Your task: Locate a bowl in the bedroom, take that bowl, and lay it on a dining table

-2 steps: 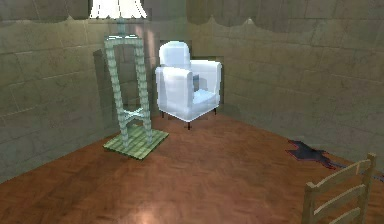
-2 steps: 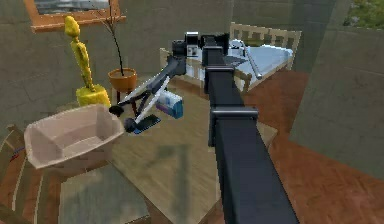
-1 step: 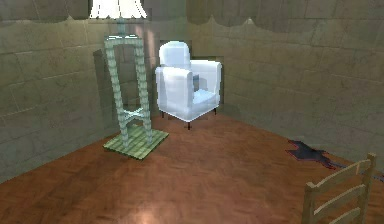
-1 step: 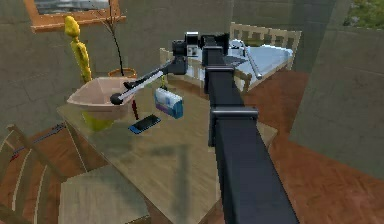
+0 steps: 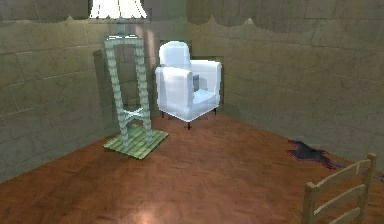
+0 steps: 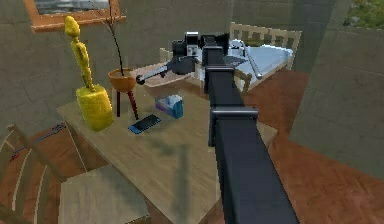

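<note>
The dark arm [image 6: 232,130] rises from the arm side view's bottom edge over a wooden table [image 6: 150,150]. At its far end, the gripper [image 6: 145,77] points toward the view's left, above the table's far part. A pale, wide bowl-like thing [image 6: 168,87] shows at the fingers, but I cannot tell whether the gripper holds it. Just left of the fingers stands an orange bowl-shaped pot [image 6: 122,81] on short legs with a thin twig rising from it.
On the table are a yellow statue [image 6: 90,95], a blue-and-white box [image 6: 171,105] and a dark phone [image 6: 145,124]. A bed [image 6: 262,52] stands beyond, and a wooden chair stands at the lower left. The forward view has a green floor lamp [image 5: 128,95], a white armchair [image 5: 187,82], a chair back [image 5: 345,195] and open wooden floor.
</note>
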Tool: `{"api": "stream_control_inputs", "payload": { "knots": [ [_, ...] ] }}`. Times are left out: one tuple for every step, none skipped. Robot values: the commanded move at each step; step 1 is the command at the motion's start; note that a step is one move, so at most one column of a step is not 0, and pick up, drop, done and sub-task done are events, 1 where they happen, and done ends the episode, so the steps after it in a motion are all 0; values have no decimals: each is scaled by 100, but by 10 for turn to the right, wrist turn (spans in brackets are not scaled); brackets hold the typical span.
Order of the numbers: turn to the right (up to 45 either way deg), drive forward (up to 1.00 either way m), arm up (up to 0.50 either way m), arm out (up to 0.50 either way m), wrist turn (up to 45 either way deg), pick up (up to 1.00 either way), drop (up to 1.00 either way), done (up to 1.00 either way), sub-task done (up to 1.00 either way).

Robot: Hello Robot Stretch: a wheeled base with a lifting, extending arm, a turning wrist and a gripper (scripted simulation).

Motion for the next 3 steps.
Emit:
{"api": "stream_control_inputs", "payload": {
  "knots": [
    [0,0,0,0,120,0,0,0,0],
    [0,0,-4,0,0,0,0,0,0],
    [0,0,-32,0,0,0,0,0,0]
  ]
}}
